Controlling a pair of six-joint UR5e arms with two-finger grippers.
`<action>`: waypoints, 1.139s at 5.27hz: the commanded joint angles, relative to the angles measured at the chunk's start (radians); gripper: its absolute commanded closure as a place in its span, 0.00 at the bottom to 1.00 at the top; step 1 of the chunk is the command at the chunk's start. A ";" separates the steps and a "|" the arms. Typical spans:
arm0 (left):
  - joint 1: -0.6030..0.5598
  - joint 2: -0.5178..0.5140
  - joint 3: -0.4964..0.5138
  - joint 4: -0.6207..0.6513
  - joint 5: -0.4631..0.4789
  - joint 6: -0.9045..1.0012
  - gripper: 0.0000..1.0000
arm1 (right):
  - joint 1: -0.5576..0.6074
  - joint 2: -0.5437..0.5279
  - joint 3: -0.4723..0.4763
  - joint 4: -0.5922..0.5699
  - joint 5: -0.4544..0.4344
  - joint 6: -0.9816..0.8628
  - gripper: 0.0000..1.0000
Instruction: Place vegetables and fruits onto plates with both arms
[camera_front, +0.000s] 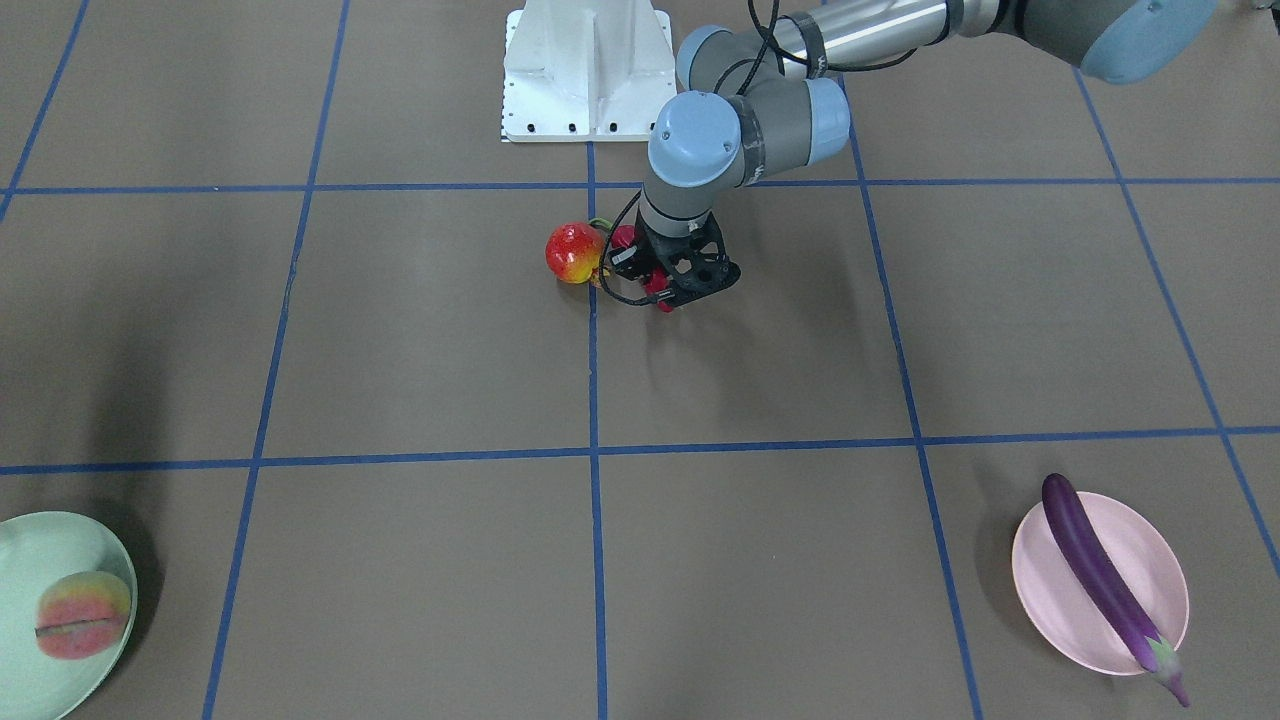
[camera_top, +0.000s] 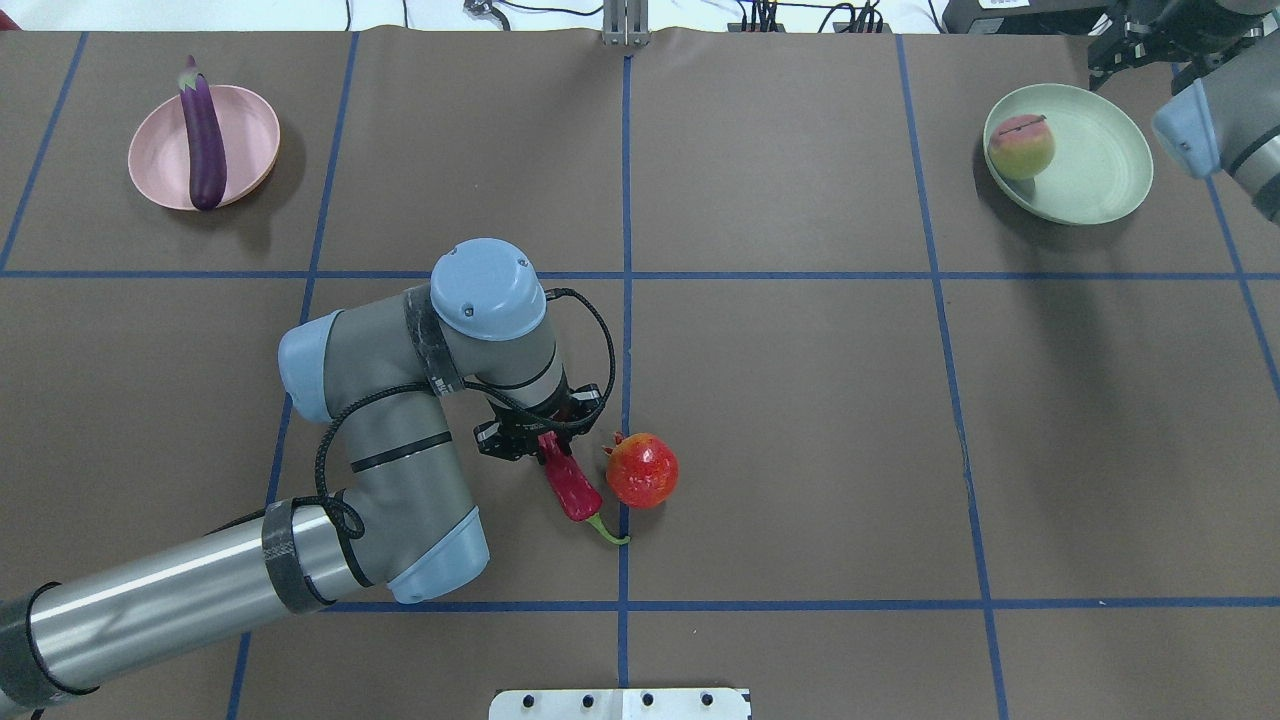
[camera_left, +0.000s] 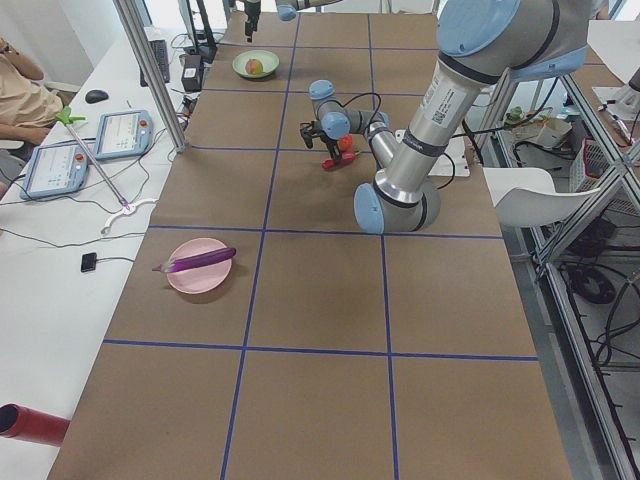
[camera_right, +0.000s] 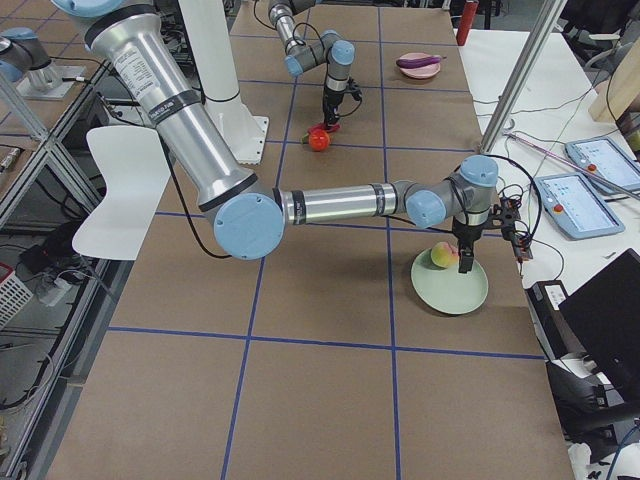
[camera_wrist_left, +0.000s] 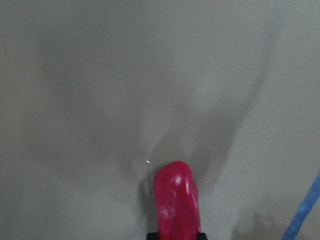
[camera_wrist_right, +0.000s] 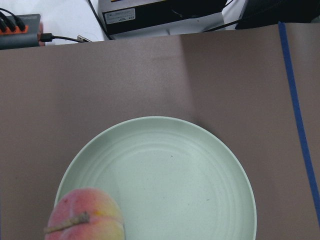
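Brown table (camera_top: 800, 450): two plates (camera_top: 1110, 170) (camera_top: 150, 165), two fruits (camera_top: 1020, 148) (camera_top: 642, 470), one eggplant (camera_top: 203, 140), one chili (camera_top: 570, 487).

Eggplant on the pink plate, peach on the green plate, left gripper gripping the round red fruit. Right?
No: the left gripper grips the chili pepper; the round red fruit lies beside it on the table, as the overhead exterior view shows. The rest holds.

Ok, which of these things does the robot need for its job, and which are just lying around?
For the job: eggplant, pink plate, peach, green plate, chili pepper, round red fruit, left gripper.

Just lying around: tablets, computer mouse, red tube, white chair.
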 joint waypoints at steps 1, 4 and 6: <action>-0.004 -0.001 -0.011 0.003 -0.004 0.003 1.00 | -0.068 -0.123 0.267 0.000 0.133 0.251 0.00; -0.058 0.001 -0.075 0.013 -0.011 0.012 1.00 | -0.473 -0.167 0.603 0.002 -0.081 0.825 0.00; -0.206 0.008 -0.080 0.016 -0.129 0.062 1.00 | -0.708 -0.107 0.633 0.000 -0.251 1.048 0.00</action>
